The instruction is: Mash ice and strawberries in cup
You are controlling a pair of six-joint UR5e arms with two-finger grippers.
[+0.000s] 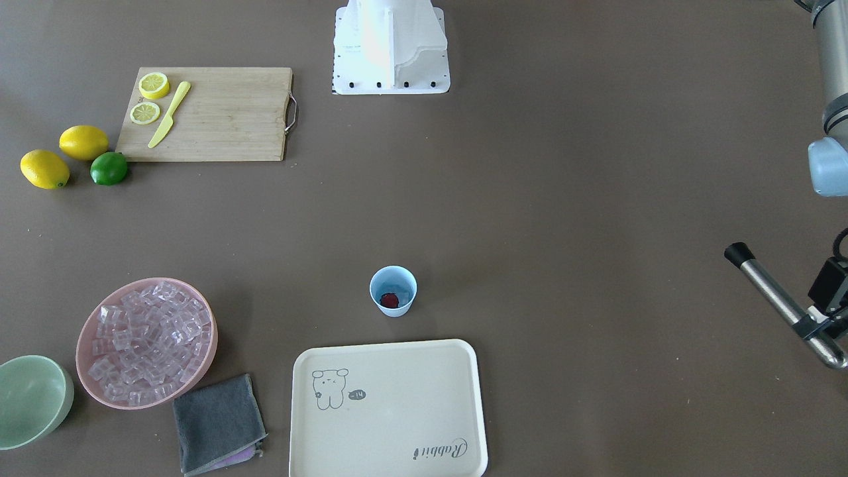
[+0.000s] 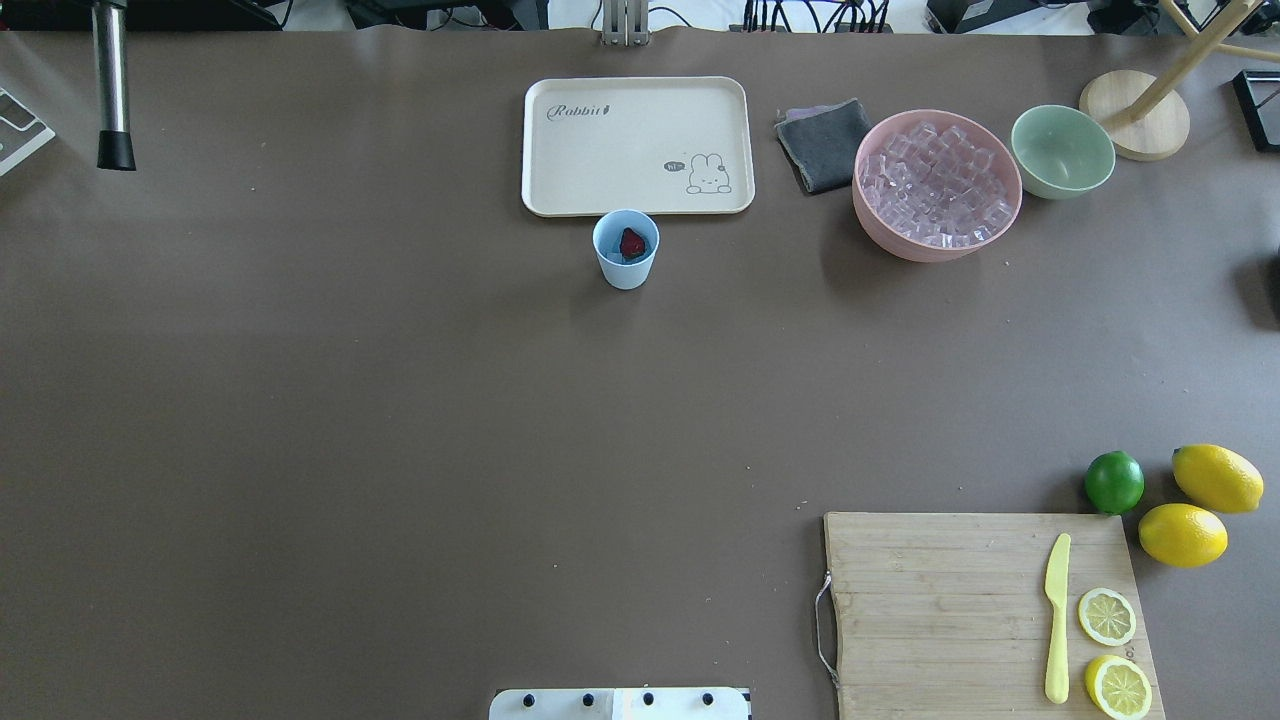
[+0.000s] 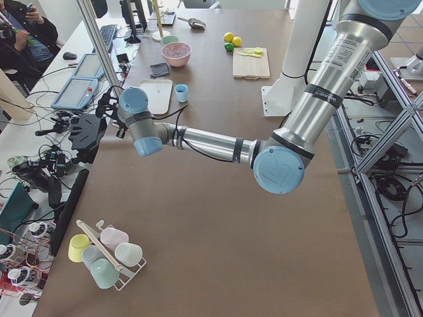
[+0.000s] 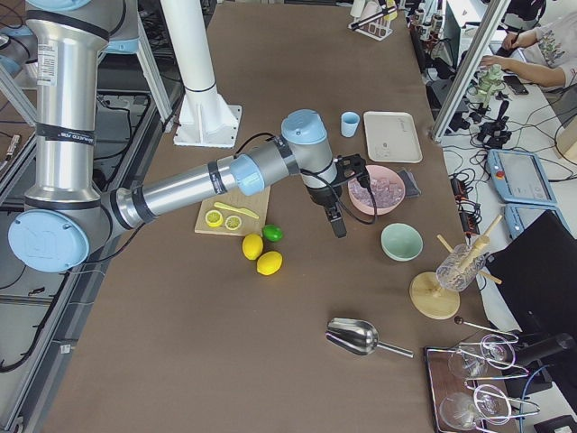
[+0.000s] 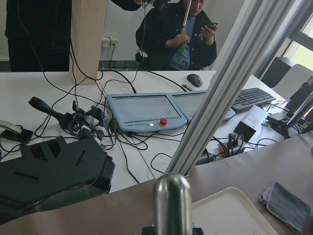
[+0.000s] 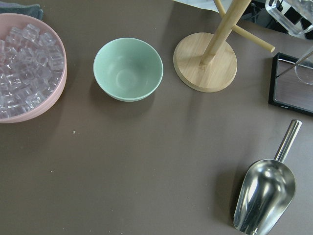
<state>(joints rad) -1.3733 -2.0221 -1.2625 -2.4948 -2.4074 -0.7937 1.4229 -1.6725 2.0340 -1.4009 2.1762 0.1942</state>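
Observation:
The light-blue cup (image 1: 395, 310) (image 2: 625, 275) stands mid-table just beside the cream tray. One dark-red strawberry (image 1: 389, 300) (image 2: 632, 244) lies at the bottom of it. The ice (image 1: 149, 341) (image 2: 935, 185) (image 6: 24, 68) fills a pink bowl (image 1: 85, 371); I see none in the cup. My left gripper (image 1: 811, 326) is far off at the table's edge, shut on a steel muddler (image 1: 768, 285) (image 2: 110, 90) (image 5: 171, 200) with a black tip. My right gripper (image 4: 338, 225) hangs above the table beside the pink bowl; it is open.
A cream tray (image 1: 397, 457), a grey cloth (image 1: 218, 424) and a pale-green bowl (image 1: 30, 401) (image 6: 128, 68) lie along the far side. A cutting board (image 2: 960, 600) holds lemon slices and a yellow knife, with lemons and a lime (image 2: 1114, 481) nearby. A metal scoop (image 6: 264, 196) and a wooden stand (image 6: 205, 61) are at the table's end.

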